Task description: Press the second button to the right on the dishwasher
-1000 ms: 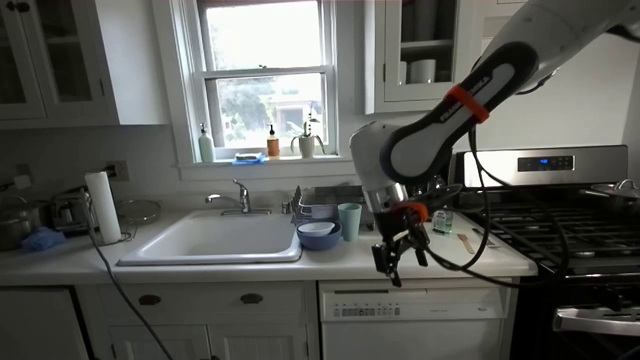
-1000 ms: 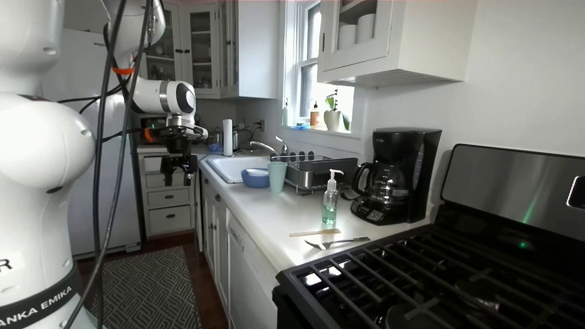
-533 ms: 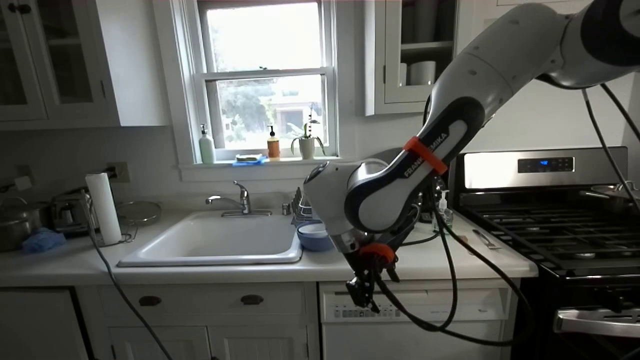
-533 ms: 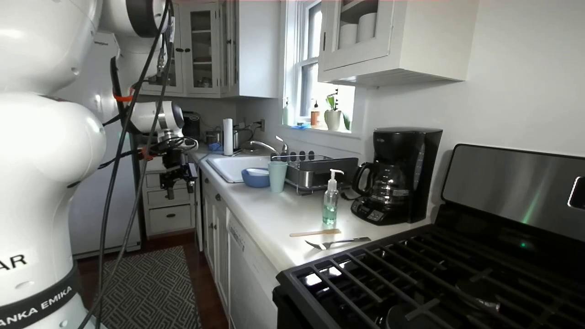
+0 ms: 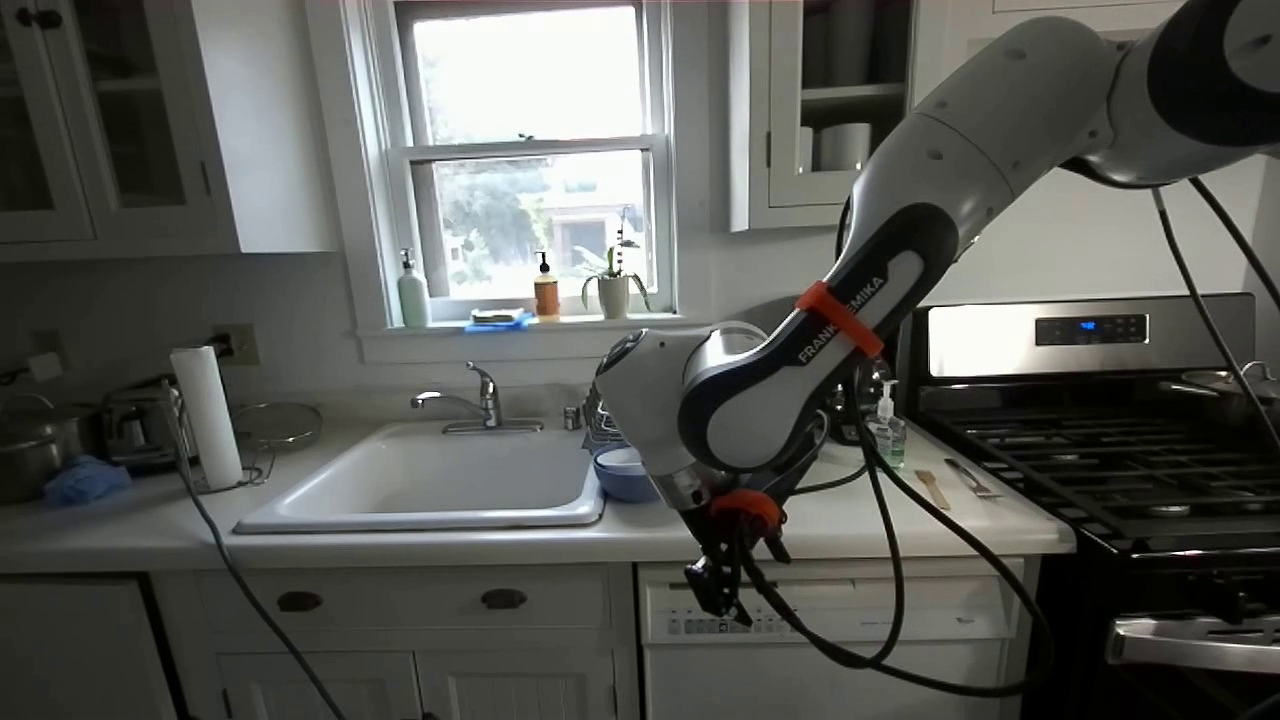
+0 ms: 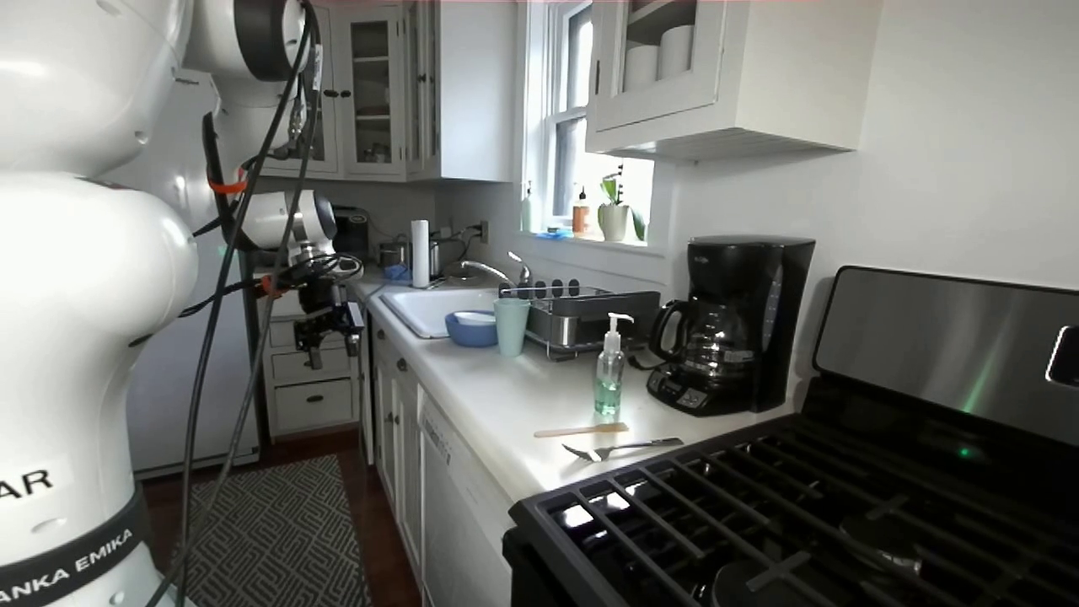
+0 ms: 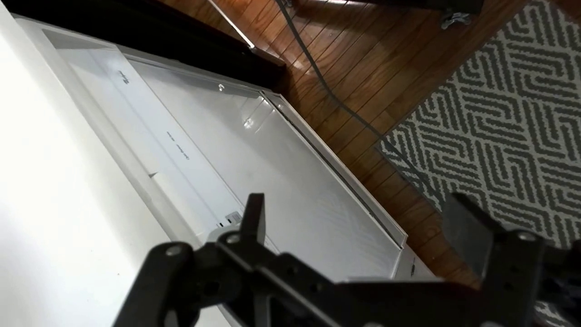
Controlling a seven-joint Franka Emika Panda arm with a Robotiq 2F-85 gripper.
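Widely parted fingers point(image 7: 253, 217), clear of dishwasher point(image 7: 281, 181) edge

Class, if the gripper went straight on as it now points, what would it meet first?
Probably the dishwasher, low on its front, which shows through the open jaws of the gripper in the wrist view. Depth is unclear: it might pass that front and reach the wooden floor instead.

Clear air before the dishwasher point(image 5: 825, 685), with a cable point(image 5: 868, 662) hanging in it.
Between the parted fingers of the gripper point(image 7: 359, 209) we see free room past the dishwasher's front to the floor point(image 7: 386, 77); the counter point(image 7: 54, 204) bounds one side in our wrist view, and in an exterior view the cable loops across that front.
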